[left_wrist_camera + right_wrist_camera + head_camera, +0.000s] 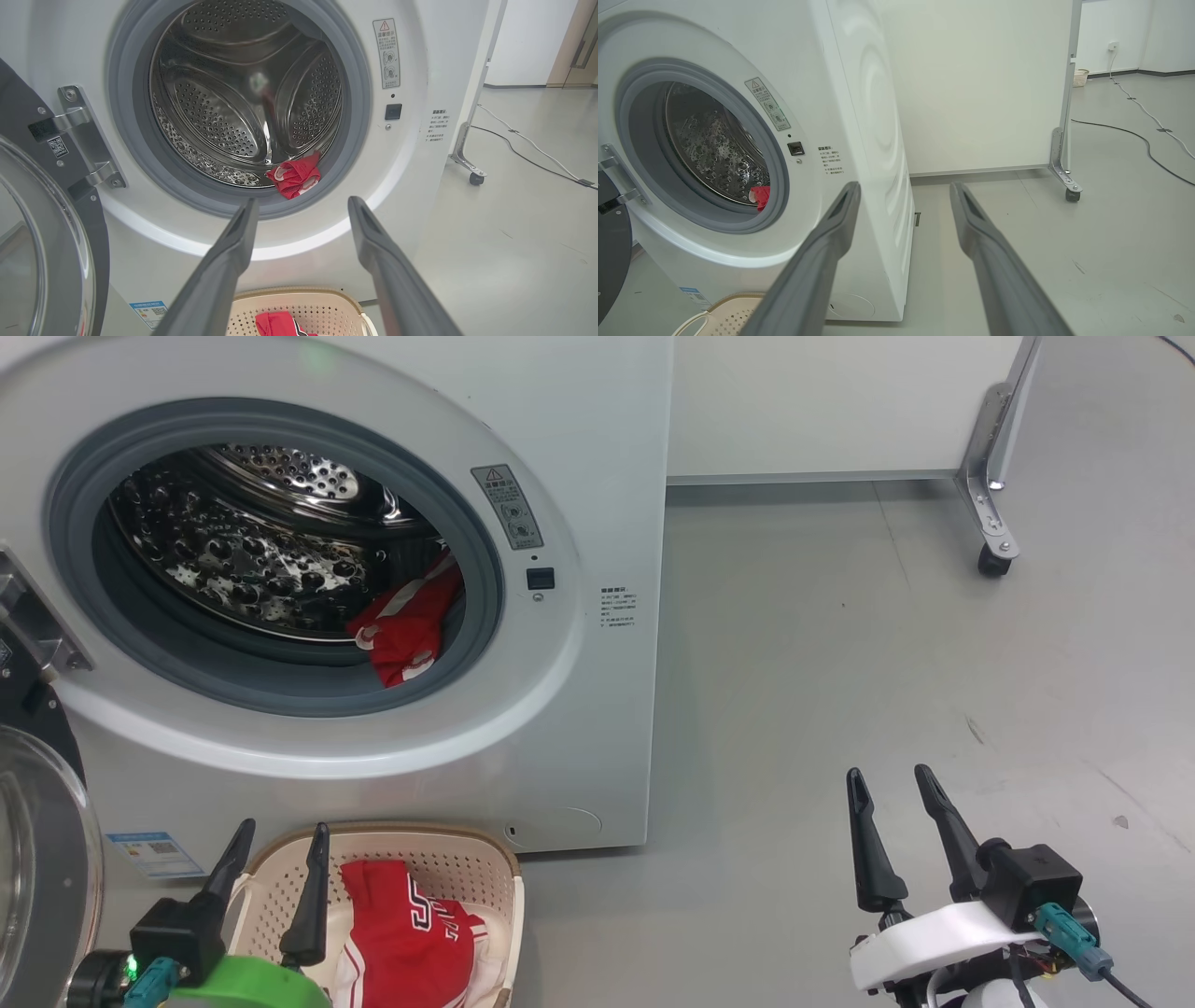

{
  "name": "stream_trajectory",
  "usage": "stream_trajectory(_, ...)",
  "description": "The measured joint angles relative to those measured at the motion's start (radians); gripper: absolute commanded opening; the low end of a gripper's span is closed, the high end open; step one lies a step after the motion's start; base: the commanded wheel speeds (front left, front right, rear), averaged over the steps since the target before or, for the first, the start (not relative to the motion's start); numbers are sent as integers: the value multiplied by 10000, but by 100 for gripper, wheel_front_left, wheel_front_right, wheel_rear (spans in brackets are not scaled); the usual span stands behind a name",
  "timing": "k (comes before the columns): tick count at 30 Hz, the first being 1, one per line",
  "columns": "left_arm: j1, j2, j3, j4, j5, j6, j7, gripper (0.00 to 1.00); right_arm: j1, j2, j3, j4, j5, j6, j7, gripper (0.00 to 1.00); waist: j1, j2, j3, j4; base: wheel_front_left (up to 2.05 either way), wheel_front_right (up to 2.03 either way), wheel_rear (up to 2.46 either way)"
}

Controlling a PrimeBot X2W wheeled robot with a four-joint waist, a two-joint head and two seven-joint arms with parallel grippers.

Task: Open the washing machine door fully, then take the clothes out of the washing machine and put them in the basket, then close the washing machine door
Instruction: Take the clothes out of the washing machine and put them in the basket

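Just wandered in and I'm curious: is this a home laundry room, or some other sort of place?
Likely a lab or test hall staged as a laundry corner: the washer stands on a bare grey floor, beside a white partition on castors, with a cable trailing across the floor.

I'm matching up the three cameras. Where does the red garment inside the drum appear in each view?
Head view: red garment at the drum's lower right, left of centre.
Left wrist view: red garment at the drum's bottom lip, near centre.
Right wrist view: red garment, a small patch low in the opening, left half.
Shared landmark: the grey warning sticker, up and right of it.
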Motion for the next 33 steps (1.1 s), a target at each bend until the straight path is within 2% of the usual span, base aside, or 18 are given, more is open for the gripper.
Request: stream_trajectory(33, 535, -50, 8, -679, 123, -2, 0, 100, 46, 13, 46, -61, 0, 0, 0, 100, 0, 0, 29, -67, 0, 0, 0)
